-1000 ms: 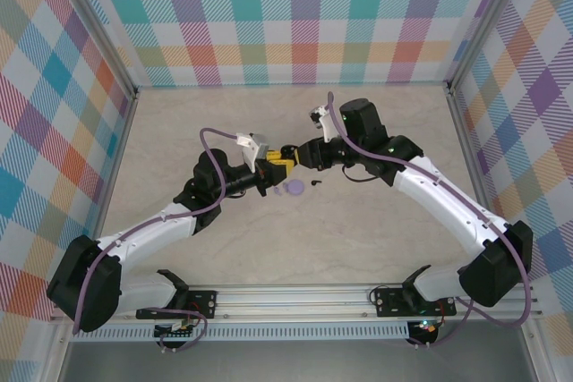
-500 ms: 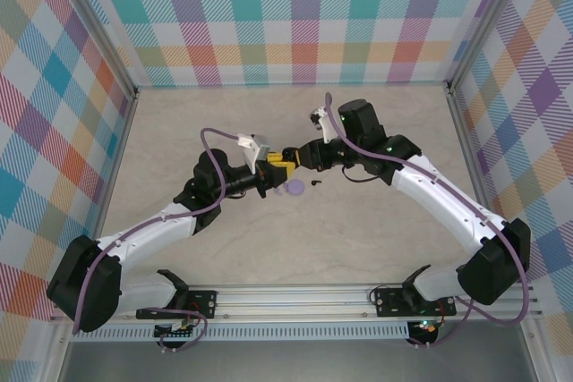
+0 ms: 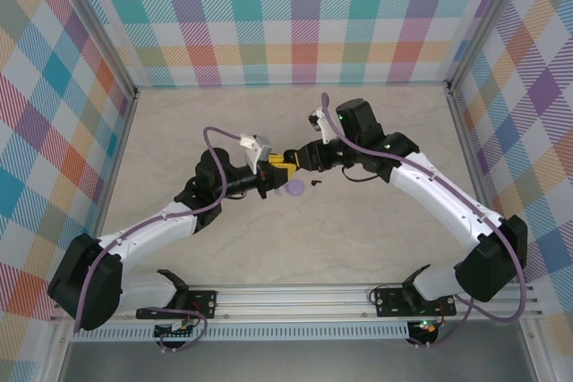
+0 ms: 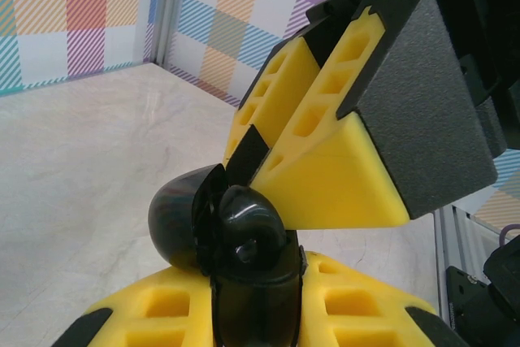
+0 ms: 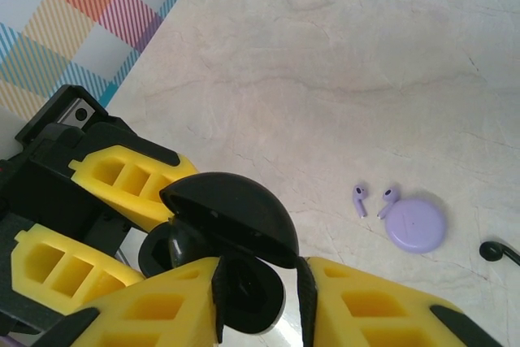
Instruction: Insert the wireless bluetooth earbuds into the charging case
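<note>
My left gripper [image 4: 252,286] is shut on the base of a round black charging case [image 4: 244,237] whose hinged lid [image 5: 231,209] stands open. My right gripper [image 5: 256,286] meets it tip to tip; its jaws are slightly parted around the case's lower edge, with a sliver of gap at one pad. In the top view the left gripper [image 3: 272,172] and right gripper [image 3: 289,163] join above the table's middle. On the table lie a shut lavender charging case [image 5: 415,223], two lavender earbuds [image 5: 359,198] beside it, and one black earbud [image 5: 497,252].
The marble-look tabletop [image 3: 386,121] is walled in by checked panels [image 3: 295,24] on three sides. The lavender case [image 3: 294,189] and the black earbud [image 3: 315,183] lie just in front of the joined grippers. A metal rail [image 3: 304,297] runs along the near edge.
Very little differs in the top view: the right arm's wrist has crept slightly to the left, and the two grippers stay together over the table's middle.
</note>
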`<state>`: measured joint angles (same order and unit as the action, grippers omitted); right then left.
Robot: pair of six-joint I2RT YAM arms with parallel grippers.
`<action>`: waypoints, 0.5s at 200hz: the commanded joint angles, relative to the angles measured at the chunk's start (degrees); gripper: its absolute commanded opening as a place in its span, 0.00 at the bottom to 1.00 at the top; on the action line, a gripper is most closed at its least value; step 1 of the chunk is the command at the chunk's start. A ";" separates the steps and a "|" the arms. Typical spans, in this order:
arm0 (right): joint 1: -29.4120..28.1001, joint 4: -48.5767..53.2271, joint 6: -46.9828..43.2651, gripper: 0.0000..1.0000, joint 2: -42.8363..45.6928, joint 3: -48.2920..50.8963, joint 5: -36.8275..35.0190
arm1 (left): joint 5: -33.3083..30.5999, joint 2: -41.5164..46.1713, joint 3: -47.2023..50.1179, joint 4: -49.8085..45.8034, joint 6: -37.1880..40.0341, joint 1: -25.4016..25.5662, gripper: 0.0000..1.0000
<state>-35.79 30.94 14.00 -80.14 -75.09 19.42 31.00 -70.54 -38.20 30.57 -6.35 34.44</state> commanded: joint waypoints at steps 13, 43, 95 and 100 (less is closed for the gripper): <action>-0.24 1.70 -1.56 0.33 0.30 -1.52 -2.73 | -0.89 0.85 -1.56 2.40 0.99 0.63 0.07; -0.24 0.49 -0.81 0.35 2.55 -0.37 -5.62 | -3.07 1.35 -1.07 1.66 1.44 0.61 0.07; 0.70 1.76 2.79 0.40 4.37 1.81 -17.57 | -4.16 4.08 -0.57 -1.69 2.72 0.60 0.07; 1.12 2.29 3.03 0.40 3.83 1.68 -17.53 | -3.84 4.48 -0.57 -2.28 2.91 0.62 0.07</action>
<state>-35.59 31.31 15.03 -76.27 -73.91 7.33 27.31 -68.88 -38.20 29.58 -5.23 34.44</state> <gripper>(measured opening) 0.395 0.211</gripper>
